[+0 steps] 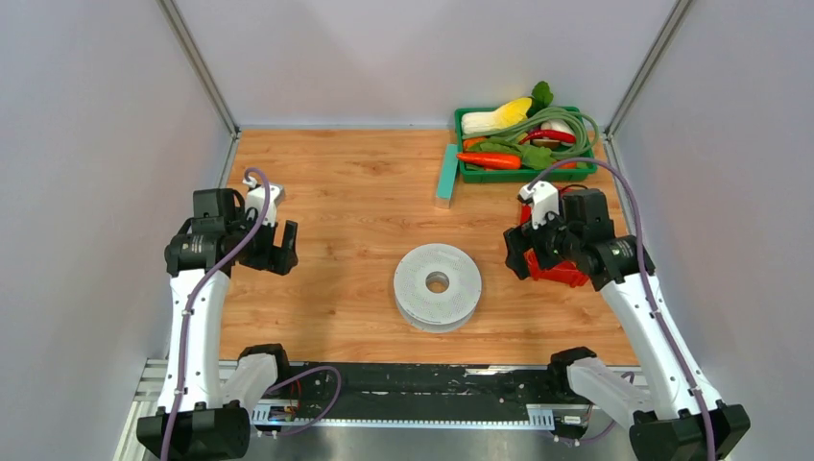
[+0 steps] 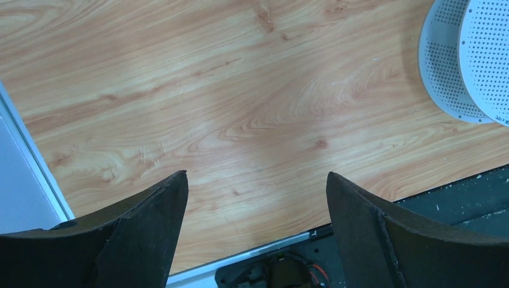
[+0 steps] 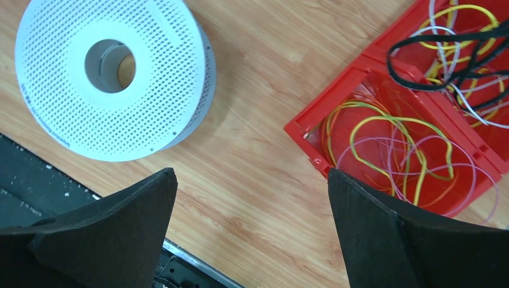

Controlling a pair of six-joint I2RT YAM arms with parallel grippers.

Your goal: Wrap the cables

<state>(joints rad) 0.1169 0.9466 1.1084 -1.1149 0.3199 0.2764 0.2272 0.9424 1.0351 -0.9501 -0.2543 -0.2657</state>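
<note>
The cables lie in a red tray (image 3: 324, 93). One is a thin black cord (image 3: 432, 42), looped in the tray's far compartment among yellow, white and purple wires. A white perforated spool (image 1: 437, 285) lies flat at the table's middle. My right gripper (image 3: 251, 171) hangs open above bare wood between the spool (image 3: 114, 72) and the tray, holding nothing. From above, the right gripper (image 1: 523, 254) hides most of the tray (image 1: 566, 274). My left gripper (image 1: 278, 248) is open and empty at the left, over bare wood (image 2: 256, 175), with the spool (image 2: 462, 60) off to its right.
A green bin (image 1: 523, 175) at the back right holds toy vegetables and a coiled green hose. A teal block (image 1: 446, 175) stands beside it. Grey walls close in the table on three sides. A black rail (image 1: 413, 379) runs along the near edge.
</note>
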